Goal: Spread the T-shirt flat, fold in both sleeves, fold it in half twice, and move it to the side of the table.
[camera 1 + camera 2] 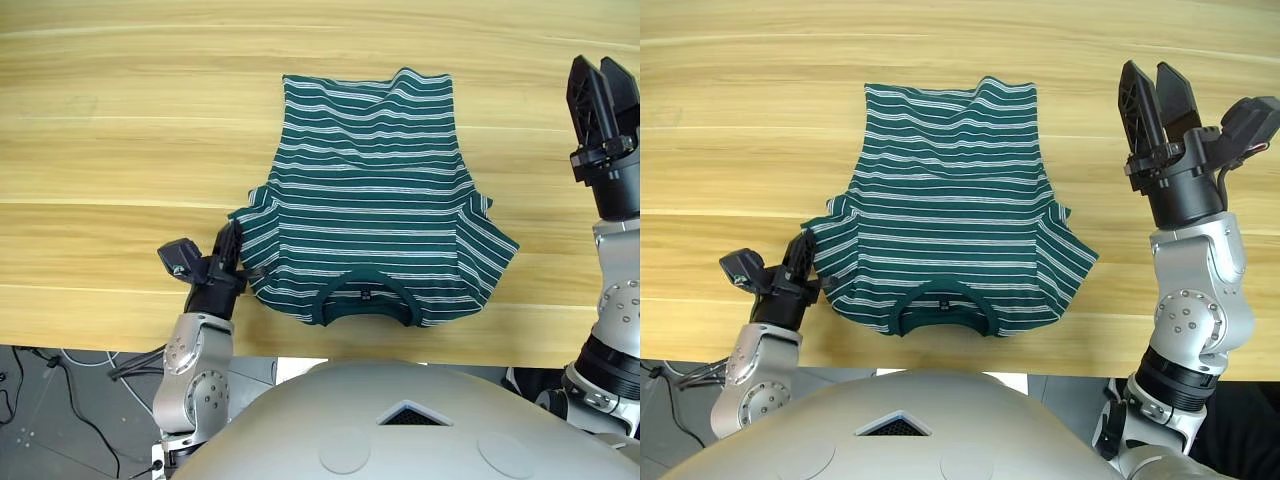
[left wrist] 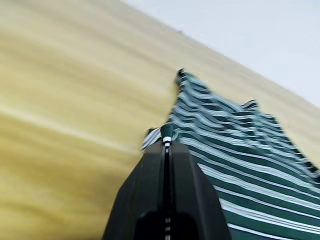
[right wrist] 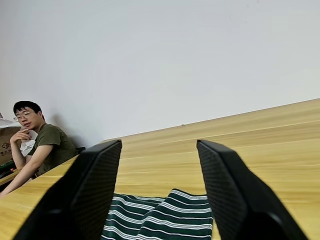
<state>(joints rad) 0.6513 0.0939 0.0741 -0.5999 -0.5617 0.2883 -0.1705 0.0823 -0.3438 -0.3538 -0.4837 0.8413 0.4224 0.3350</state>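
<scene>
Table: pale wood (image 1: 120, 150); it carries the T-shirt close to its robot-side edge, between the two arms.
T-shirt: green with white stripes (image 1: 370, 200), lying mostly flat with a few ripples near the far end.
Handling: by my judgement light, limp and not fragile. It will likely sag and crease from any single hold and drag on the wood rather than glide. The best holds look like the edges: a sleeve cuff, a shoulder, a hem corner.
Axis: the long axis runs away from the robot, with the hem (image 1: 365, 82) at the far end.
Right pincer: raised off the table (image 1: 1150, 75), to the right of the T-shirt and apart from it. Its fingers are partly open and hold nothing.
Left pincer: closed tight (image 1: 232, 240) on the edge of the left sleeve, with a nub of striped cloth showing at its tips.
Left sleeve: sticks out sideways (image 1: 262, 215).
Collar (image 1: 365, 290): points toward the robot.
</scene>
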